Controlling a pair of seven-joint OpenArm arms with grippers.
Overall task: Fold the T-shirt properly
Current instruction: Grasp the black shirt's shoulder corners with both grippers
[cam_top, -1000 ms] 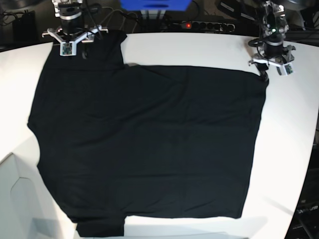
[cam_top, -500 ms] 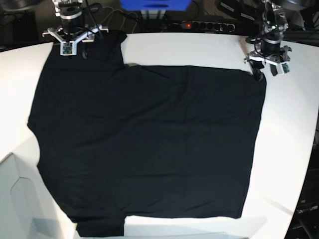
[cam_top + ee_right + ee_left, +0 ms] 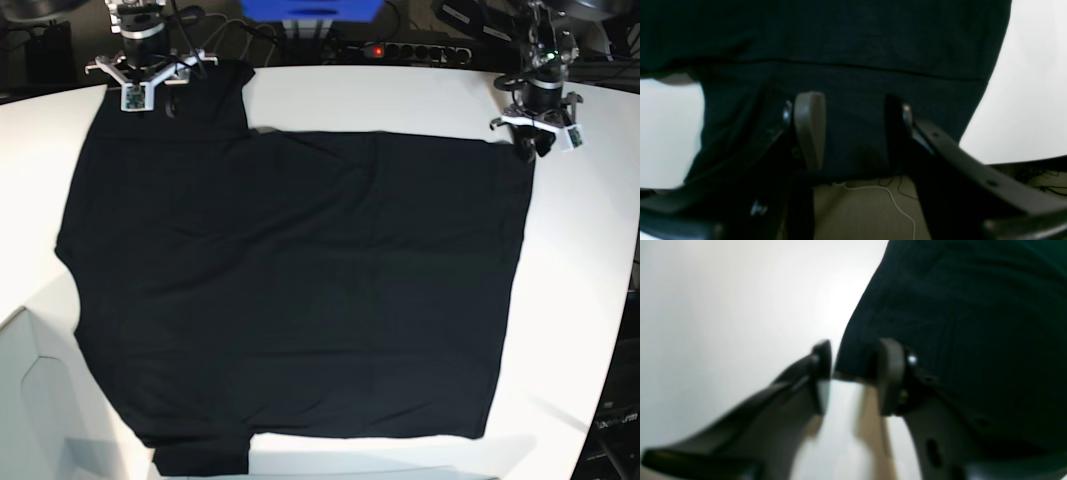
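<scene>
The shirt [image 3: 300, 270] lies spread over the white desk [image 3: 580, 300], one sleeve reaching the far edge. At its far corner, the left claw [image 3: 851, 373] is partly open, its fingers standing on either side of the cloth's corner; whether they touch it, I cannot tell. The right claw [image 3: 855, 133] is partly open over the cloth near the desk's edge, pinching nothing. The right wrist view shows a pale cable [image 3: 887, 190] below that edge, while only the base view takes in the shirt's near hem.
</scene>
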